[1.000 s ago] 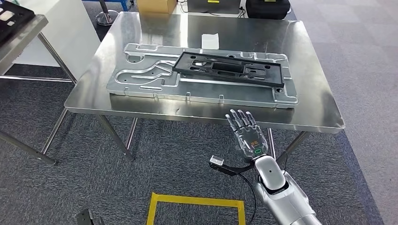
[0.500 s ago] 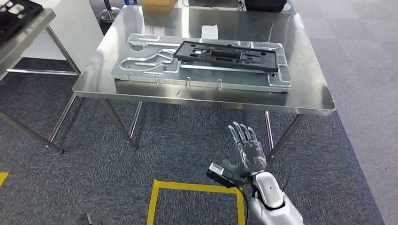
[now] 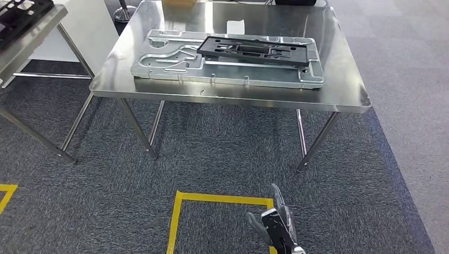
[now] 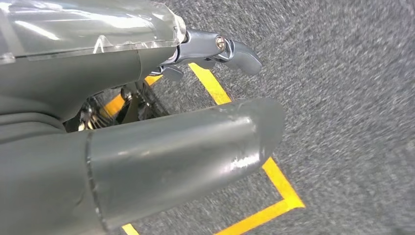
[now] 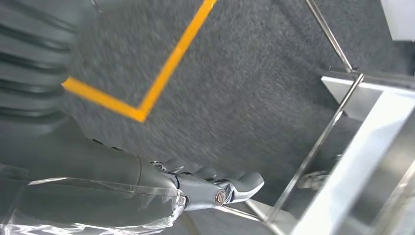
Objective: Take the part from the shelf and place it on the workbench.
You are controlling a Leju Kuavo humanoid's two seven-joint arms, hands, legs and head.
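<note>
Starting w/ head view: black plastic frame part (image 3: 253,51) lies flat on a stamped metal plate (image 3: 174,63) on the steel workbench (image 3: 233,98), so it looks already placed. Second table (image 3: 32,29) at left side holds a dark tray. Right hand (image 3: 275,227) low near frame bottom, over carpet by the yellow floor tape (image 3: 212,199), fingers apart, nothing in it, well apart from the bench.

Left wrist view: left hand (image 4: 147,127) hangs over carpet and tape; thumb and one fingertip (image 4: 240,54) visible, nothing held, fingers look loosely spread.

Right wrist view: right hand's fingertips (image 5: 235,188) extended, empty; table legs (image 5: 318,142) nearby.

Handling guess: part is long, thin, probably light and stiff-ish but may flex; smooth plastic, could slip. Best hold on a long rail near the middle, or both ends w/ two hands.
</note>
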